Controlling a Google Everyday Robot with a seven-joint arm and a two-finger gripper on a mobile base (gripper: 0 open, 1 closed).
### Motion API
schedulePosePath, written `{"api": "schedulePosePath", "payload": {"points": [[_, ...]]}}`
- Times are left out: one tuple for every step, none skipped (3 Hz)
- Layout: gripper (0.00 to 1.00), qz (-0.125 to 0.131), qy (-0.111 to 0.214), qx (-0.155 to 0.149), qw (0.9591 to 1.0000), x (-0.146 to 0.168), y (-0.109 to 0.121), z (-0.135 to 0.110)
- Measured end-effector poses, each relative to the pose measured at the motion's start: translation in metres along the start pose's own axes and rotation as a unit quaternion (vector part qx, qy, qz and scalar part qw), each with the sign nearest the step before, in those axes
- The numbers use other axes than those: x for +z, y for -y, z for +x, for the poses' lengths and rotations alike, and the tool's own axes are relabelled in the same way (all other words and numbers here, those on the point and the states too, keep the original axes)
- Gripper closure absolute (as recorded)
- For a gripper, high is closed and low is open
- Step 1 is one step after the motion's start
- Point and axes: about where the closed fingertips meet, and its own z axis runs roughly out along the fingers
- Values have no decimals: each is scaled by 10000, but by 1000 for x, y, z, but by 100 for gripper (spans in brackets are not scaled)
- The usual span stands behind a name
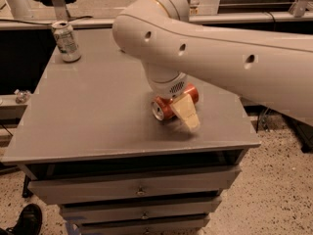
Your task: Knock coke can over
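The coke can (168, 106) is red-orange and lies on its side near the right front of the grey table top (98, 111), with its silver end facing front-left. My gripper (186, 114) hangs from the big white arm (205, 53) and sits right at the can, with its tan tip covering the can's front right side. The rest of the gripper is hidden by the wrist and the can.
A silver-white can with green markings (66, 40) stands upright at the table's far left corner. The table is a cabinet with drawers (139, 190) below. The table's right edge is close to the coke can. A black shoe (27, 219) is on the floor at lower left.
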Motion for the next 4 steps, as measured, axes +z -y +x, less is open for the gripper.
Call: {"api": "schedulePosePath", "payload": {"points": [[0, -18, -1, -3, 10000, 1, -1, 1], [0, -69, 391, 284, 9988, -2, -2, 12], [0, -29, 1099, 845, 9903, -21, -6, 45], [0, 152, 1824, 1383, 9733, -47, -14, 80]]}}
